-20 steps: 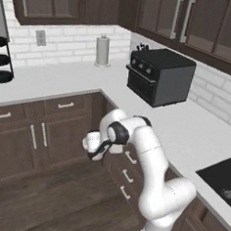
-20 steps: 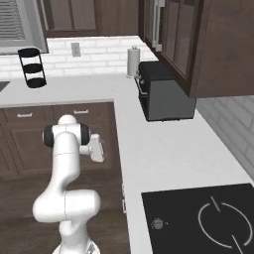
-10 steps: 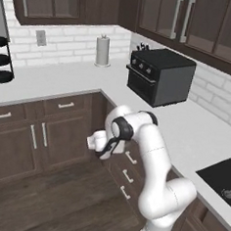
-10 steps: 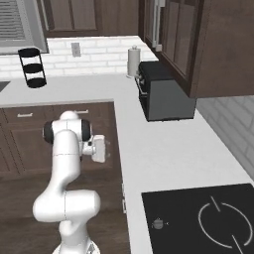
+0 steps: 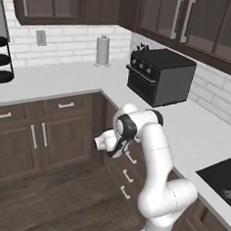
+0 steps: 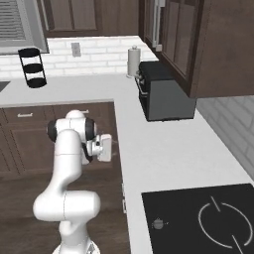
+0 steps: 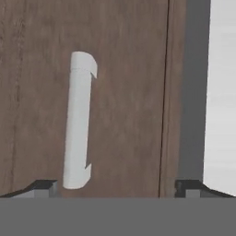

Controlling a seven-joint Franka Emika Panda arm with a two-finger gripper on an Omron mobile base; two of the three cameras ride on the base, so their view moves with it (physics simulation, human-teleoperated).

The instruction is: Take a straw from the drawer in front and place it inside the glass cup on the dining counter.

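My pincer [image 7: 115, 186] is spread wide and grasping nothing, its two dark fingertips [image 7: 42, 186] low in the hand view, facing the dark brown front of the drawer [image 7: 124, 92]. The silver bar handle [image 7: 78, 120] lies just above the left tip, untouched. From the base, I see the hand [image 5: 108, 142] tucked against the cabinet fronts under the white table [image 5: 204, 129] with the black toaster oven [image 5: 162, 74].

White arm folded low, hand [image 7: 118, 186] level and forward, fingers spread wide.

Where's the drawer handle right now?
In the hand view the silver handle sits left of centre on the brown drawer front, just ahead of the open tool.
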